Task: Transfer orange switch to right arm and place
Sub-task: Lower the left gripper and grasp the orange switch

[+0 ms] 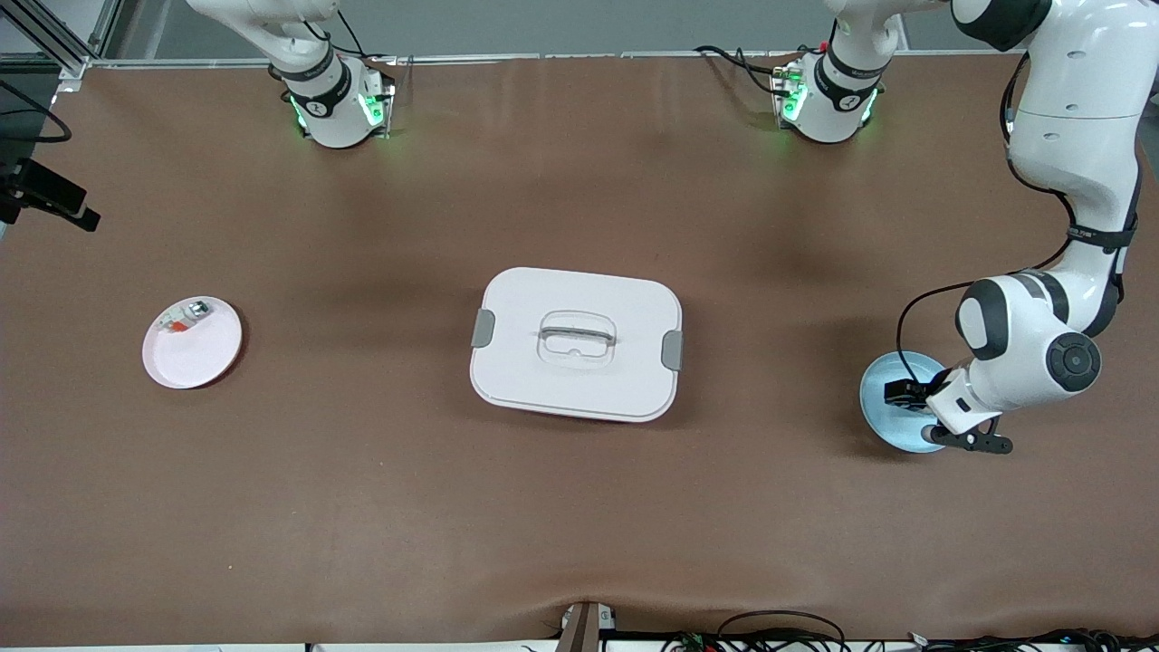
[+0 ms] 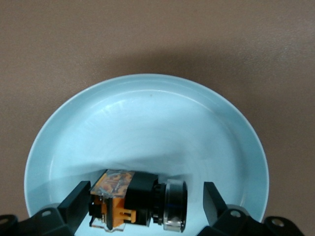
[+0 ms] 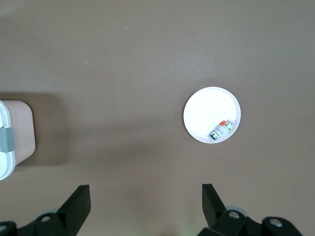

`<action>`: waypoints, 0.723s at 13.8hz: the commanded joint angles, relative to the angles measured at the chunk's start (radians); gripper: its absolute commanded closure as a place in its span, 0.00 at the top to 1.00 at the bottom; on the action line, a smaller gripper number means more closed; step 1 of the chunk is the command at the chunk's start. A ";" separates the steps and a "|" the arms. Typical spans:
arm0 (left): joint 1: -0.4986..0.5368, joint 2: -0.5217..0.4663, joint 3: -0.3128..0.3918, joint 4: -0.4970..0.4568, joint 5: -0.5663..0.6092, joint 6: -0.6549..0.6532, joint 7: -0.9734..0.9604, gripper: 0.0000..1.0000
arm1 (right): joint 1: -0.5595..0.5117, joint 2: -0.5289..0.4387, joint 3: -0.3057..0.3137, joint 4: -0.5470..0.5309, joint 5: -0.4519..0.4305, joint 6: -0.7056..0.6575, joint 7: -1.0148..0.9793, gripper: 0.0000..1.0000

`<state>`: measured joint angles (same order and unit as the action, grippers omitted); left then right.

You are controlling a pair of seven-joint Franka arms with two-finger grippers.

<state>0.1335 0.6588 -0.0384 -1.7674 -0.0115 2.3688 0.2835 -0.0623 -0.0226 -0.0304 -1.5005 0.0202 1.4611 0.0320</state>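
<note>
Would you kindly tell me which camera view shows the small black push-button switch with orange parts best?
The left wrist view: the small black push-button switch with orange parts lies close up on the pale blue plate, between the open left gripper fingers. The front view hides it under the arm; the right wrist view misses it.

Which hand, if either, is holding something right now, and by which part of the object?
Neither. The left hand is open, its fingers either side of the orange switch lying in the blue plate. The right hand is open and empty, over bare table.

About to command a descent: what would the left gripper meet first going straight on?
The orange switch, lying in the blue plate between the left gripper's open fingers.
</note>
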 commanded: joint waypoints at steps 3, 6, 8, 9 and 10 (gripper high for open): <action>0.014 -0.004 -0.009 -0.011 -0.013 0.020 0.029 0.59 | -0.014 -0.023 0.007 -0.021 0.001 0.007 -0.006 1.00; 0.014 -0.004 -0.009 -0.011 -0.015 0.020 0.029 0.34 | -0.014 -0.023 0.007 -0.021 0.001 0.007 -0.006 1.00; 0.014 -0.005 -0.009 -0.011 -0.015 0.020 0.029 0.32 | -0.014 -0.023 0.007 -0.021 0.001 0.007 -0.006 1.00; 0.014 -0.007 -0.009 -0.011 -0.015 0.020 0.029 0.32 | -0.014 -0.023 0.007 -0.021 0.001 0.007 -0.006 1.00; 0.014 -0.010 -0.009 -0.011 -0.016 0.017 0.029 0.32 | -0.014 -0.023 0.007 -0.020 0.001 0.007 -0.006 1.00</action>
<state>0.1366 0.6588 -0.0384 -1.7680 -0.0115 2.3724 0.2853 -0.0623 -0.0226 -0.0308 -1.5005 0.0202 1.4611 0.0320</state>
